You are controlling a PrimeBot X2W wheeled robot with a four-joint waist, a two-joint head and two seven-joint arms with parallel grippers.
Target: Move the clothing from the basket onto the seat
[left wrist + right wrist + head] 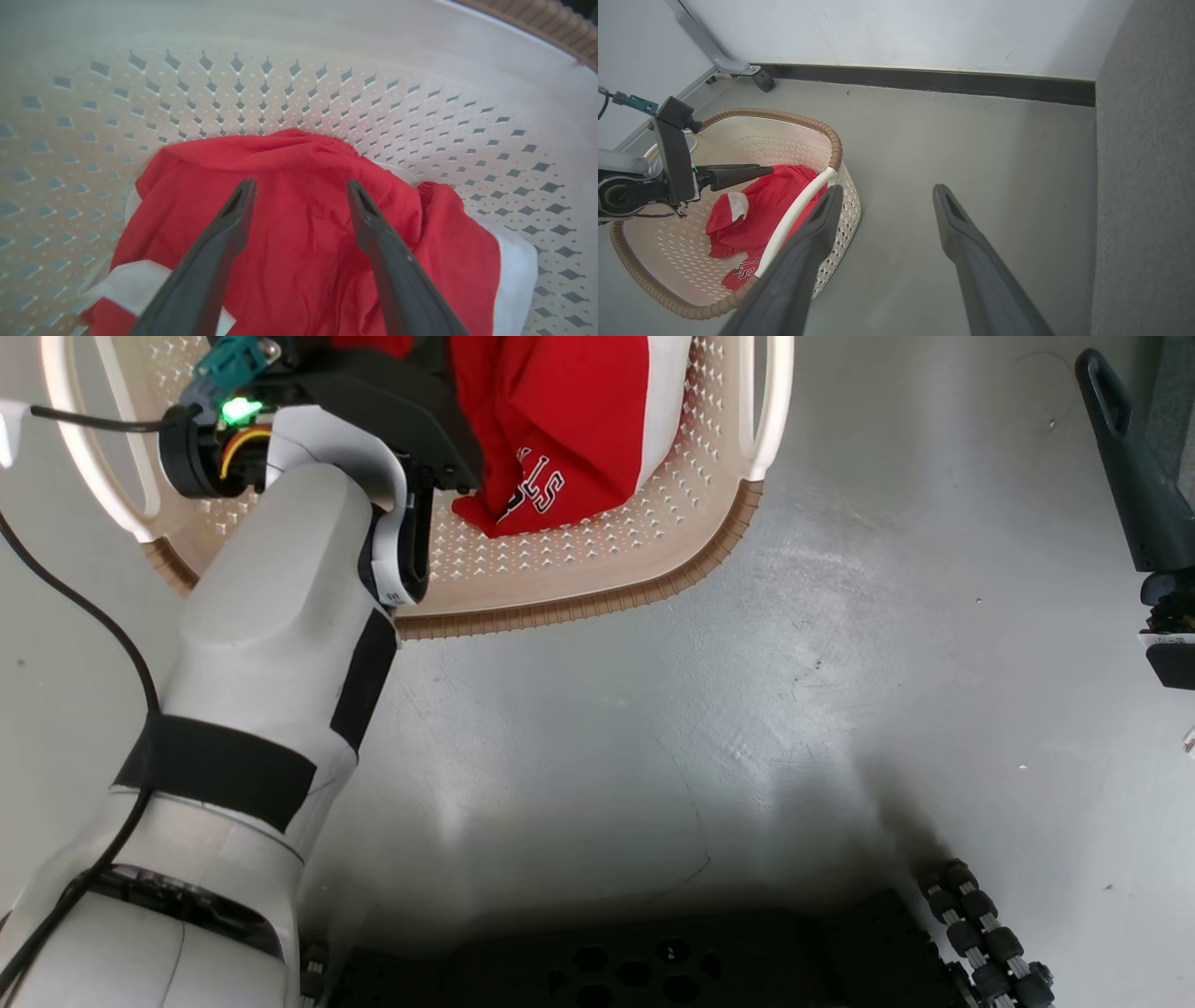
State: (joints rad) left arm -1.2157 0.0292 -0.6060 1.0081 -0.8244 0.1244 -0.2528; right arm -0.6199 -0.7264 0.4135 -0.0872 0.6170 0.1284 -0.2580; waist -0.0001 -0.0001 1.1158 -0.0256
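Note:
The basket (579, 607) stands on the floor, cream and perforated with a brown woven-look rim. In it lies the red clothing (560, 420), with white trim and white lettering showing. My left arm reaches down into the basket. In the left wrist view my left gripper (301, 184) is open, its fingers spread just above the bunched red clothing (299, 242), with the basket wall (280, 84) behind. My right gripper (885, 191) hangs open and empty over bare floor, to the right of the basket (798, 122). The grey fabric seat (1143, 186) rises at the right edge of that view.
Grey floor (747, 709) lies between basket and seat. A white wall with dark skirting (924, 79) runs behind. A grey wheeled frame leg (714, 56) stands beyond the basket. My black base (653, 961) lies along the bottom of the head view.

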